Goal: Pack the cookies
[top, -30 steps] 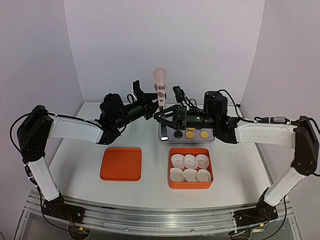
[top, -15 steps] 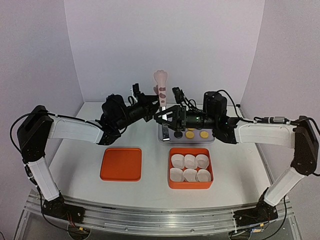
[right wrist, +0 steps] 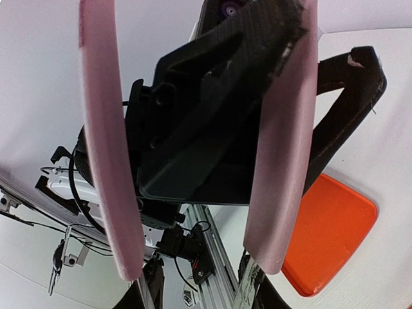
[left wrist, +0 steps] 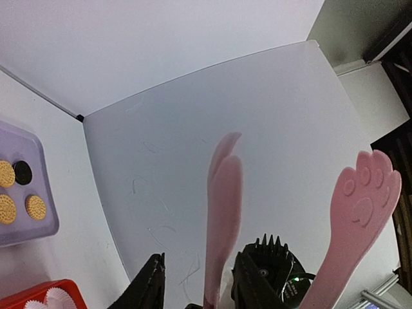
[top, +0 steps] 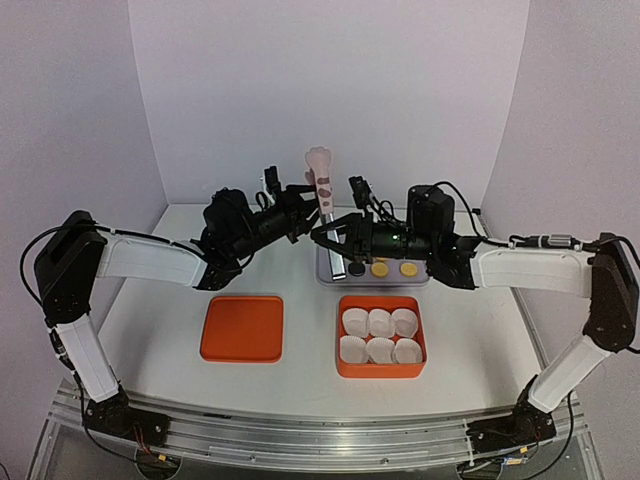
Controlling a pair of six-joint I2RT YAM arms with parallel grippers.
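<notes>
Pink paw-tipped tongs [top: 320,176] stand upright where my two claws meet.
My left claw [left wrist: 201,286] has its jaws apart; one arm of the tongs runs through the gap with space on either side. My right claw [right wrist: 199,286] is partly closed close by the tongs' two arms, and I cannot tell whether it grips them. The cookies [top: 380,268], dark and golden, lie on a lilac tray [left wrist: 26,228] just below my right claw. The orange box [top: 345,372] of paper cups [top: 380,322] sits nearer my bases than either claw.
</notes>
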